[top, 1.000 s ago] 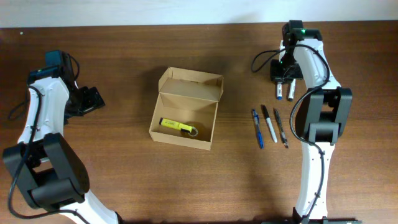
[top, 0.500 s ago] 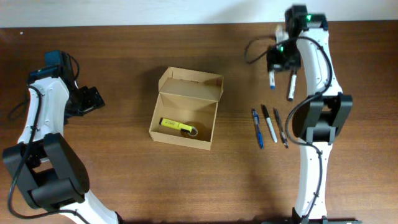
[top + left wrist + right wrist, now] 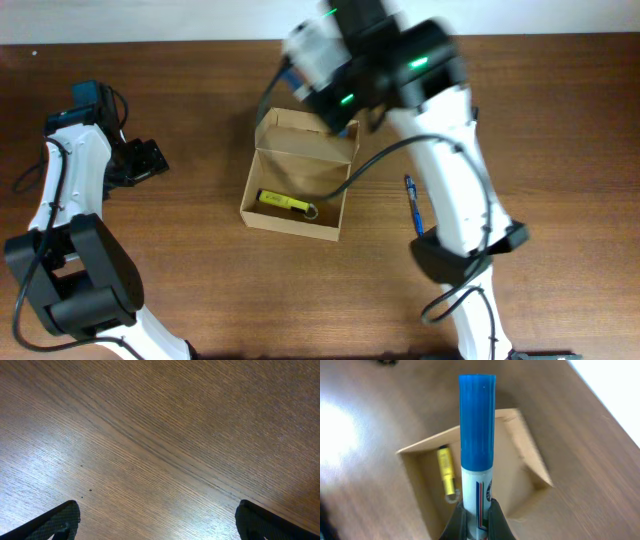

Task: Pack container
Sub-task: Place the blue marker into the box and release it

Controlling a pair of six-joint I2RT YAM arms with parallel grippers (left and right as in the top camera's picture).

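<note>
Overhead: the right gripper (image 3: 335, 85) is a blur above the container's far edge; its fingers cannot be read here. The container (image 3: 290, 224) stands open on the table (image 3: 200, 290), lid flap up, with a yellow highlighter (image 3: 285, 202) inside. The left gripper (image 3: 145, 160) sits well apart from the box, which lies off to its right. A blue pen (image 3: 412, 205) lies on the wood to the right of the box.

Left wrist: both fingertips (image 3: 60, 522) are spread wide over bare wood, holding nothing; no box in sight.

Right wrist: the fingers (image 3: 457, 522) are pinched narrow on a blue-capped marker (image 3: 477, 430). The open container lies directly beyond the fingertips, with the highlighter just left of the marker's barrel.
</note>
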